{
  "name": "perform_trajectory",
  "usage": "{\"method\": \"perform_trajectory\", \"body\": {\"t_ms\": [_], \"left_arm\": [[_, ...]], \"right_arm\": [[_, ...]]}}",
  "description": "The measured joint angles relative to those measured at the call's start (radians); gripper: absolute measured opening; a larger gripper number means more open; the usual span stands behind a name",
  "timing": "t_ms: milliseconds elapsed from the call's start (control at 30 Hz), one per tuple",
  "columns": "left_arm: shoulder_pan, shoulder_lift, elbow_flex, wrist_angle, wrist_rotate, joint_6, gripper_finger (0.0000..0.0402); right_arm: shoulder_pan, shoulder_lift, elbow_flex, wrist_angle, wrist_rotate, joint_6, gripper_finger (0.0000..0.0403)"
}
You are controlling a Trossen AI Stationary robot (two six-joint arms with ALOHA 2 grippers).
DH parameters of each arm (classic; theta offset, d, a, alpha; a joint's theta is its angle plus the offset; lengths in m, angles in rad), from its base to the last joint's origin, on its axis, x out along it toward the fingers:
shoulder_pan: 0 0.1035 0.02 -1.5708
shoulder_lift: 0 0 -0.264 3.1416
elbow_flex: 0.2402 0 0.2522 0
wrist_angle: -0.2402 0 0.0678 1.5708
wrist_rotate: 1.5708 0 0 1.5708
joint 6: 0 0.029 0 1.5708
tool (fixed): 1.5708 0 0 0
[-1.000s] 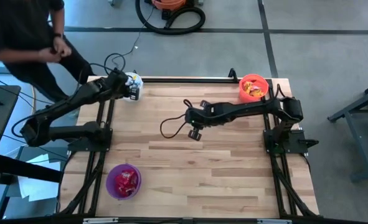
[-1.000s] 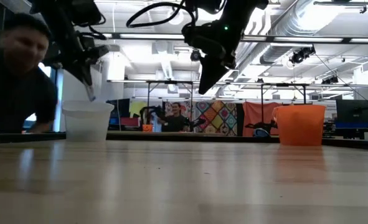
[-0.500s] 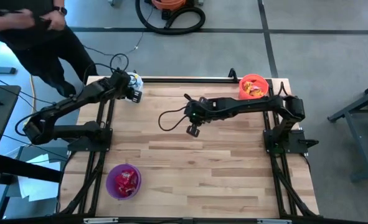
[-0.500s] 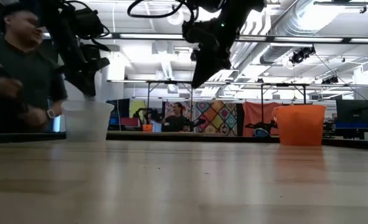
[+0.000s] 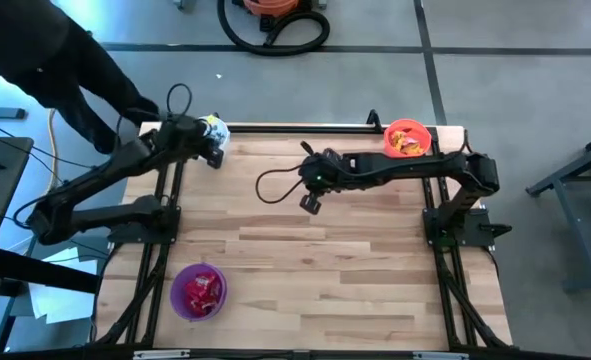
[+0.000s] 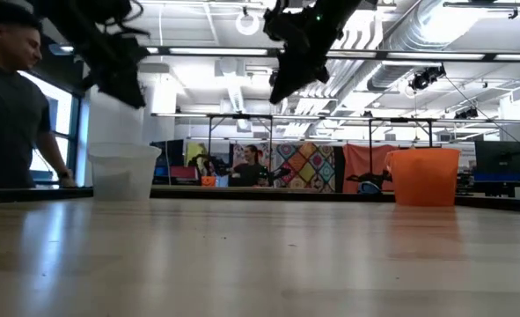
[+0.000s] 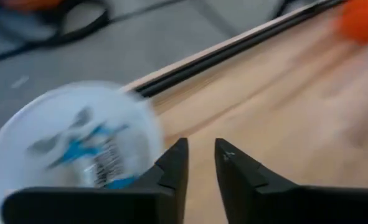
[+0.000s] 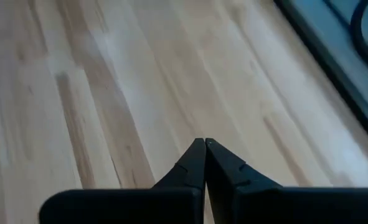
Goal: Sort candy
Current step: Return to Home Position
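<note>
Right gripper (image 5: 310, 203) has lifted and drawn farther back than a second ago. From above, red candy (image 5: 203, 290) fills the near-left purple bucket (image 5: 174, 290) and yellow candy (image 5: 407, 143) the far-right orange bucket (image 5: 386, 140).

Level across the table, the white bucket (image 6: 123, 172) stands far left.

At the left wrist, the left gripper (image 7: 201, 152) is slightly parted and empty beside light-blue candy (image 7: 78, 149) in that bucket.

At the right wrist, the fingers are pressed together, empty.

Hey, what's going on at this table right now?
Two robot arms are sorting candy into buckets. Red pieces lie in the purple bucket, yellow ones in the orange bucket, and light-blue ones in the white bucket. The left gripper hangs close by the white bucket, its fingers slightly apart and empty. The right gripper hovers over the middle of the table, shut on nothing. A person stands off the table's left side.
</note>
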Motion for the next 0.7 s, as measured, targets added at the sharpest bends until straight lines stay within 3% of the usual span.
{"method": "perform_trajectory", "body": {"t_ms": [133, 233, 533, 700], "left_arm": [[-0.079, -0.085, -0.025, 0.102, 0.082, 0.026, 0.0028], [-0.152, -0.146, -0.080, 0.230, 0.116, 0.037, 0.0005], [-0.356, -0.172, -0.295, 0.704, 0.172, 0.105, 0.0001], [-0.427, -0.151, -0.322, 0.757, 0.177, 0.088, 0.0000]], "right_arm": [[-0.005, -0.055, -0.039, 0.120, -0.001, -0.059, 0.0000], [-0.033, -0.136, -0.170, 0.261, -0.068, -0.080, 0.0000], [-0.114, -0.523, -0.584, 0.480, -0.127, -0.099, 0.0000], [-0.116, -0.767, -0.789, 0.551, -0.105, -0.108, 0.0000]]}}
